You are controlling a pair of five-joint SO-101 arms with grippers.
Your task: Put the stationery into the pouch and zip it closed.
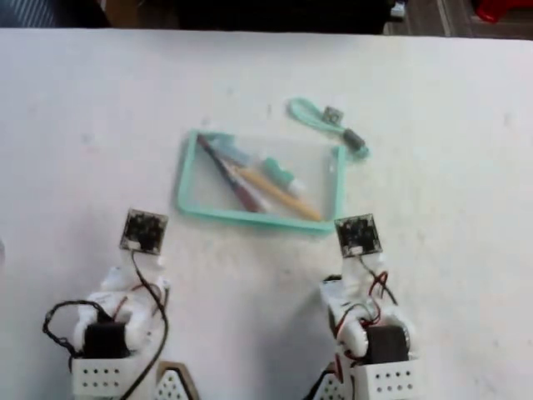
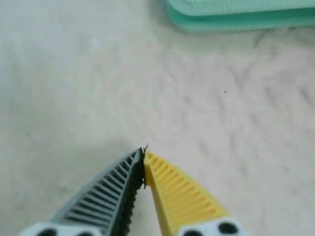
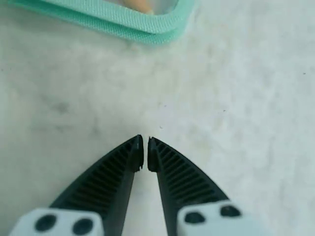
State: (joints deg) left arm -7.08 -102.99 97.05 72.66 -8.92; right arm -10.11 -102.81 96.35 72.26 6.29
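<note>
The left arm [image 1: 108,333] at lower left and the right arm [image 1: 366,333] at lower right run off the high view's lower edge. The stationery [image 1: 262,185] inside the pouch [image 1: 250,218] at centre is blurred, its pieces hard to count; whether the zip is drawn cannot be told. Fittings on the strap [image 1: 304,112], upper right of centre, are too small to make out. A red object [image 1: 504,8] is cropped at the upper right corner. In the wrist views the frame cuts the pouch to a teal strip and crops the bases of the left gripper [image 2: 143,155] and right gripper [image 3: 145,145]
</note>
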